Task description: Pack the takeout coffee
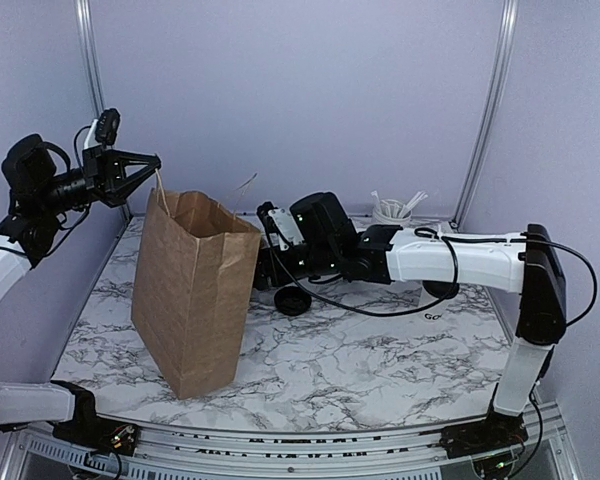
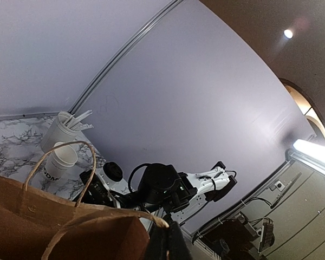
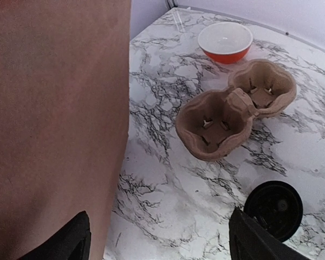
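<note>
A white paper cup [image 2: 60, 161] with dark lettering stands by the back wall; from above it is hidden behind my right arm. Its black lid [image 1: 293, 300] lies flat on the table, also in the right wrist view [image 3: 273, 208]. A brown paper bag [image 1: 195, 300] stands upright. My left gripper [image 1: 152, 165] is shut on its string handle [image 2: 103, 218], above the bag's mouth. My right gripper [image 3: 165, 241] is open and empty, well above the table between the bag wall [image 3: 54, 108] and the lid.
A brown pulp cup carrier [image 3: 235, 114] and a red bowl [image 3: 225, 40] lie beyond my right gripper. A white cup of stirrers [image 1: 392, 211] stands at the back wall, next to the coffee cup.
</note>
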Controlling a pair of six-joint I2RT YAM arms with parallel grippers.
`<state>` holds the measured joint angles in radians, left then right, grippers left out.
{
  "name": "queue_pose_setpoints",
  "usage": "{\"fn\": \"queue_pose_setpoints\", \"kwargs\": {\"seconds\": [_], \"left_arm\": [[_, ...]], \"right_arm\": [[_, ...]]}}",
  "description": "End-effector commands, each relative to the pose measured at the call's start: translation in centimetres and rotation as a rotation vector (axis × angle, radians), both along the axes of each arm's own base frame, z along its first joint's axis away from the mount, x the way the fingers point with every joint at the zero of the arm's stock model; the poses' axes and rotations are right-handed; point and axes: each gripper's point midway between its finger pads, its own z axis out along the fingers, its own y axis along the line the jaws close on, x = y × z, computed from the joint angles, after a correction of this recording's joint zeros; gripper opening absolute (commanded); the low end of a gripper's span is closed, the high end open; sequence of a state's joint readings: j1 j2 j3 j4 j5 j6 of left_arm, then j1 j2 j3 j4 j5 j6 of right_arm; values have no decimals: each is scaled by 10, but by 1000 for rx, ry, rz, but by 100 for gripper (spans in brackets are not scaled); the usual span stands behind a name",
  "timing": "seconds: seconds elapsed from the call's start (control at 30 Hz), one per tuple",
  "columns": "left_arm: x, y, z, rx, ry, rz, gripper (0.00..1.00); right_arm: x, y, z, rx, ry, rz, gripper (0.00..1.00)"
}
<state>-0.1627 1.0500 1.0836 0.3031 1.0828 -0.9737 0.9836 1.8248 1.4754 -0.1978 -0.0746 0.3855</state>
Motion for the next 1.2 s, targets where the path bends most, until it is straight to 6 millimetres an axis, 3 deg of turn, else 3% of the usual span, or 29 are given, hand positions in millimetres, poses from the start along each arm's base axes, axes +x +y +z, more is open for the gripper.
{"fn": "queue_pose_setpoints", "kwargs": {"seconds": [0.0, 0.3, 0.6, 0.63, 0.8, 1.17], "left_arm": [[-2, 2, -4, 32, -23, -6, 0], [22, 19, -31, 240, 48, 202, 3], [33, 84, -89, 558, 177, 605, 26], [32, 91, -93, 581, 185, 640, 26], [23, 116, -89, 620, 177, 781, 43], [4, 150, -70, 645, 146, 968, 76]], "right_arm": [[0, 33, 44, 179, -31, 82, 85], [-3, 56, 48, 251, -17, 143, 85], [-16, 101, 33, 249, 23, 235, 85], [-16, 106, 42, 263, 12, 242, 85], [-21, 117, 40, 258, 18, 260, 85], [-13, 111, 31, 197, 4, 222, 85]]}}
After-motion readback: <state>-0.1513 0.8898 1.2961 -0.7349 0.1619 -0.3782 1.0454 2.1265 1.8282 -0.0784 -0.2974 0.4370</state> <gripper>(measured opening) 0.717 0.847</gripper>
